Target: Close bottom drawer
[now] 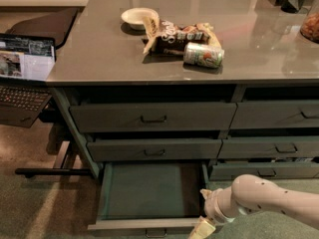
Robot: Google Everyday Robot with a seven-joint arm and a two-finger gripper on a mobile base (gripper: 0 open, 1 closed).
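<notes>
The bottom drawer (149, 189) stands pulled far out at the lower left of the cabinet, its plain green floor bare. Its low front panel (144, 225) runs along the bottom edge of the view, with the small dark handle (156, 232) partly cut off. My gripper (202, 229) is at the end of the white arm (269, 200) that comes in from the lower right. It sits at the right end of the drawer's front panel, close to or touching it. Both cream fingers show in view.
Two taller drawers (152, 116) (154, 149) above are slightly ajar. More drawers (271, 147) fill the right column. On the countertop (99, 54) lie a white bowl (138, 17), a snack bag (177, 34) and a can (203, 55). A laptop (22, 78) and chair stand at left.
</notes>
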